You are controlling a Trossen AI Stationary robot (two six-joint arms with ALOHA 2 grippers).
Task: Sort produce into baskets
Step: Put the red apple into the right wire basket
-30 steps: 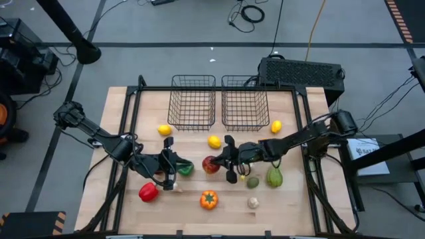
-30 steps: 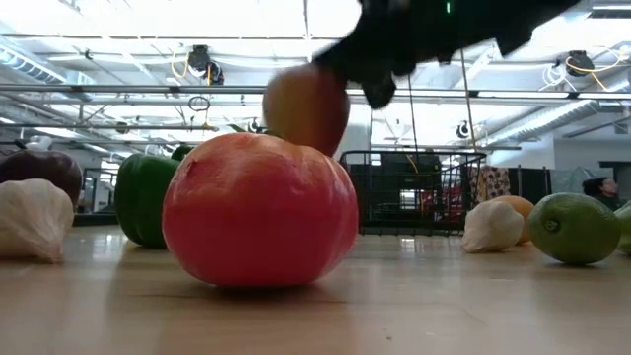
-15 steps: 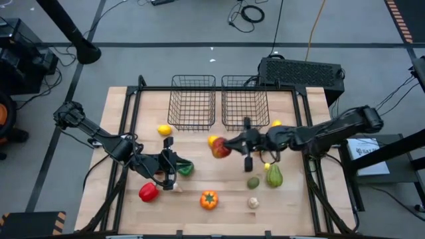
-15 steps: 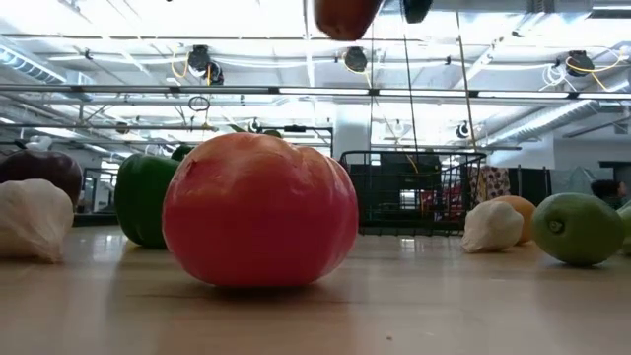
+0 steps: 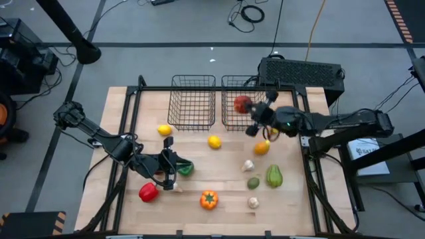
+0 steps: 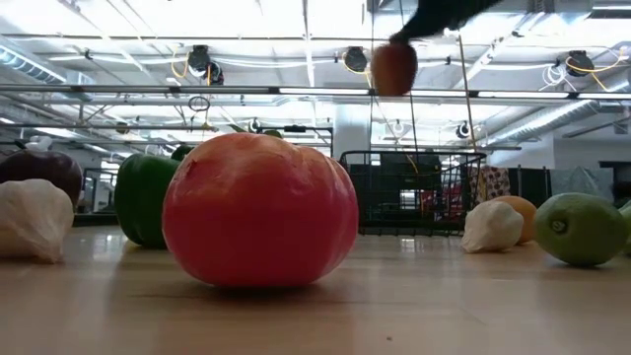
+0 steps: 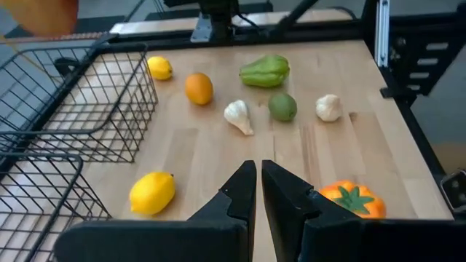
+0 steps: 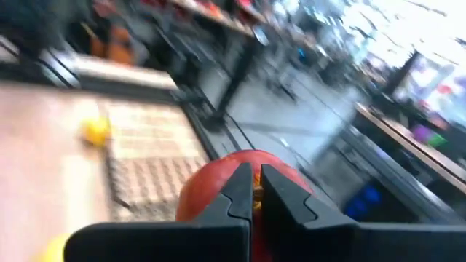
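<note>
My right gripper [image 5: 251, 114] is clamped on a red apple [image 5: 242, 103] and holds it in the air above the right basket [image 5: 229, 118], over that basket's middle — in the low view the apple [image 6: 393, 68] hangs high above the table, and in my right wrist view it [image 8: 233, 191] fills the space behind my two fingers. The right basket stands at the far edge of the table [image 5: 199, 158], and the left basket [image 5: 193, 101] sits just beside it; neither shows any produce inside.

My left gripper [image 5: 170, 167] hangs in the air near the table's front-left part, fingers pressed together on nothing, with a green pepper [image 5: 185, 168] just beside it. A red pepper [image 5: 148, 192] lies near the front-left corner and an orange pepper [image 5: 208, 199] near the front edge. One lemon [image 5: 164, 130] sits before the left basket, another lemon [image 5: 214, 141] near the table's centre. Toward the right edge lie an orange [image 5: 261, 147], a whitish bulb [image 5: 248, 165], a small round green fruit [image 5: 253, 182], a long green squash [image 5: 273, 176] and — closest to the front edge — a second bulb [image 5: 253, 202].
</note>
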